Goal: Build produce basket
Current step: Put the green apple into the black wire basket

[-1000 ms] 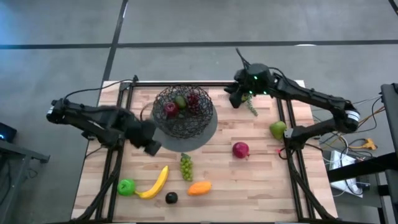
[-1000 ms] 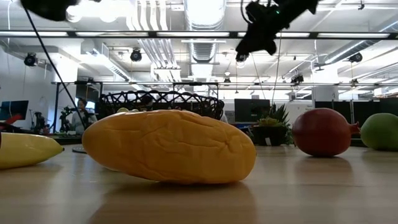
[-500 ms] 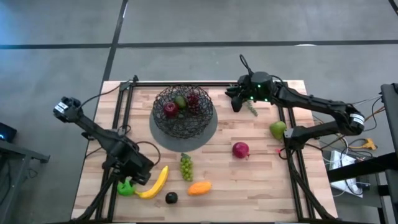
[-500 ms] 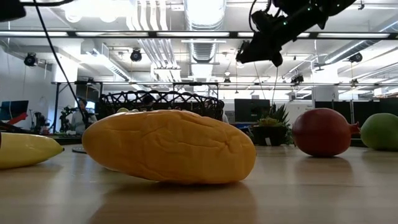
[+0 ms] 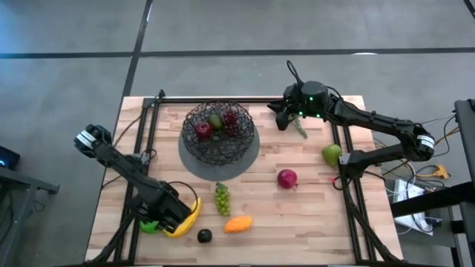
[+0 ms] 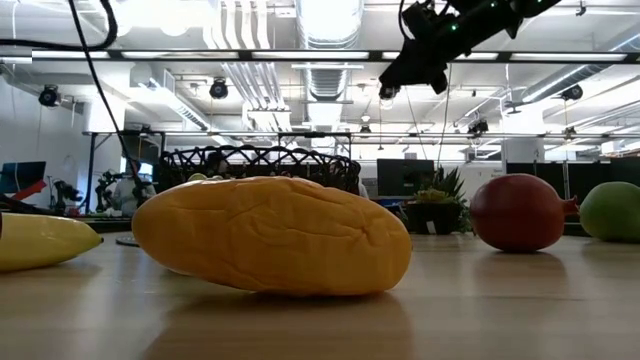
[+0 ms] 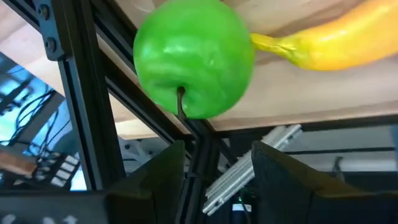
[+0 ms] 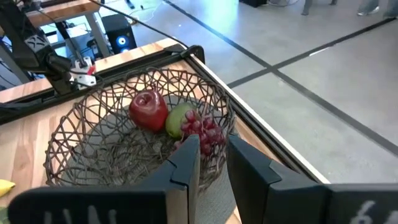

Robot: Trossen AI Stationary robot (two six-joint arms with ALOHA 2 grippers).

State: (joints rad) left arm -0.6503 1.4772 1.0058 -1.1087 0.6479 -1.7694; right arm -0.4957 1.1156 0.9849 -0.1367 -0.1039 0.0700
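Note:
The dark wire basket [image 5: 219,137] stands on a grey disc near the far edge and holds a red apple [image 8: 148,109], a green pear [image 8: 178,119] and purple grapes [image 8: 204,130]. My left gripper [image 5: 168,215] hangs open over the near-left corner. The green apple [image 7: 194,59] lies just ahead of its fingers, untouched, with the yellow banana [image 7: 336,40] beside it. My right gripper [image 5: 280,119] hovers high, right of the basket, with a narrow gap between its fingers. Green grapes [image 5: 222,198], the orange fruit [image 5: 237,223] and the avocado [image 5: 205,236] rest on the table.
A red pomegranate [image 5: 287,178] and a green fruit [image 5: 332,154] lie on the right half. A small potted plant [image 5: 300,130] stands under the right arm. Black frame rails [image 5: 141,159] run along both sides of the table. Bare wood shows between the basket and the right rail.
My left arm has swung from beside the basket's left side toward the near-left corner and come down over the green apple and banana. The fruits and the basket have stayed where they were.

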